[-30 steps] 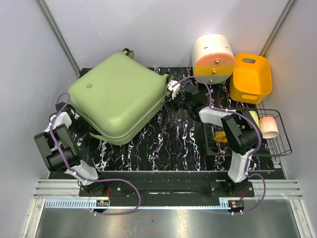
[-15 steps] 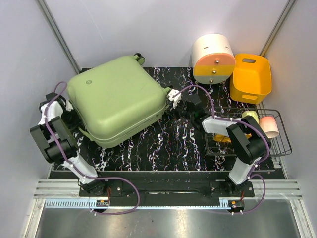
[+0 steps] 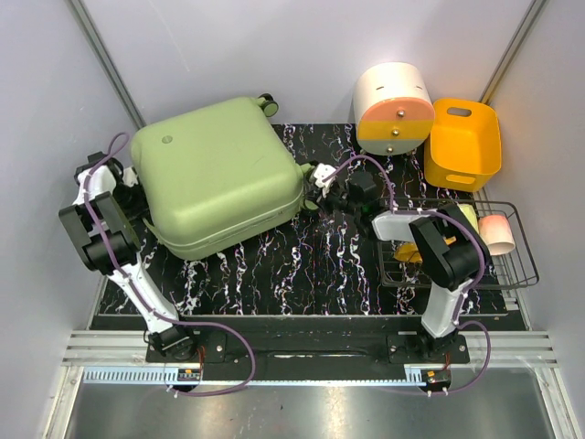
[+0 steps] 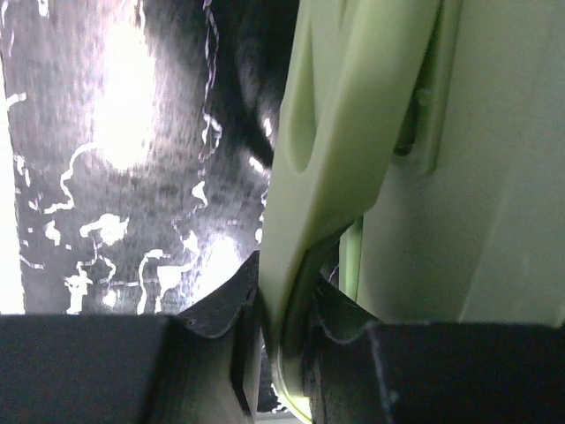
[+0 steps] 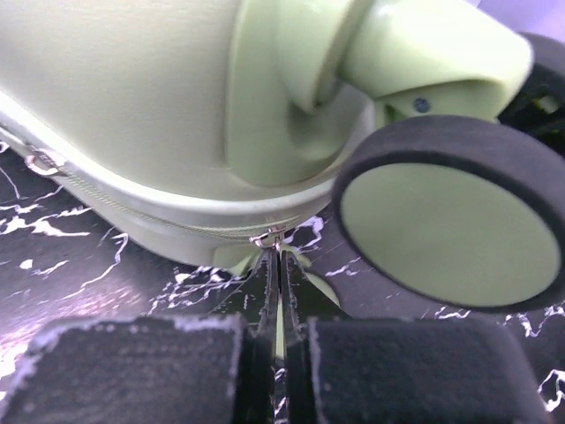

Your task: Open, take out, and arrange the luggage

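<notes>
From the near edge, 2 arms reach to opposite sides of the luggage, which lies flat and closed on the left rear of the table. The left gripper is nipped narrowly onto the handle at the case's left flank. The right gripper, fully closed, pinches the zip pull just beside a wheel (the case's right-hand corner). From those jaws the seam runs leftward along the shell's near edge, but the right arm probably has to draw the pull the other way.
</notes>
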You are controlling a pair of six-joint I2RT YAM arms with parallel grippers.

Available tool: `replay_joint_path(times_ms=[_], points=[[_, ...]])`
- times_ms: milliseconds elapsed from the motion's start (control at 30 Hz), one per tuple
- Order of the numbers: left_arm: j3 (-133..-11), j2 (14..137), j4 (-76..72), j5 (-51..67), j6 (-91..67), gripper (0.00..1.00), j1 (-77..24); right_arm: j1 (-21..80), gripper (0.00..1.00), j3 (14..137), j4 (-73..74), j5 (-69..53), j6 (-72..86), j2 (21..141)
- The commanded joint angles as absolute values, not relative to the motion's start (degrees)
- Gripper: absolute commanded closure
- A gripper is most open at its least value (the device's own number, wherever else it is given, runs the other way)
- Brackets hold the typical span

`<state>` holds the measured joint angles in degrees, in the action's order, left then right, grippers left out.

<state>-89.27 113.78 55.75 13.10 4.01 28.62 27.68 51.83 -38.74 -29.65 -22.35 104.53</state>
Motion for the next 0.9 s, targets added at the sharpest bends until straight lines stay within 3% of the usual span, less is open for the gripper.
replay_joint_path(times_ms=[0, 233, 567, 767, 867], points=[[-98.3, 112.9, 52.5, 16.3, 12.7, 1.00, 27.1, 24.0, 1.00, 57.0, -52.8, -23.5, -25.0, 108.8], [-102.8, 116.4, 53.1, 19.5, 14.1, 1.00, 25.5, 23.9, 1.00, 63.6, -63.4, -13.7, -20.0, 116.4], [-105.5, 119.2, 53.7, 23.4, 16.3, 1.00, 24.3, 24.0, 1.00, 69.2, -77.4, -19.8, -12.6, 125.9], [-104.7, 119.1, 53.8, 24.9, 16.8, 1.00, 23.1, 24.3, 0.94, 73.6, -80.2, -15.7, -12.0, 131.6], [-104.8, 118.6, 53.7, 25.4, 16.3, 1.00, 22.9, 24.5, 0.85, 72.3, -80.3, -15.2, -12.1, 131.4]])
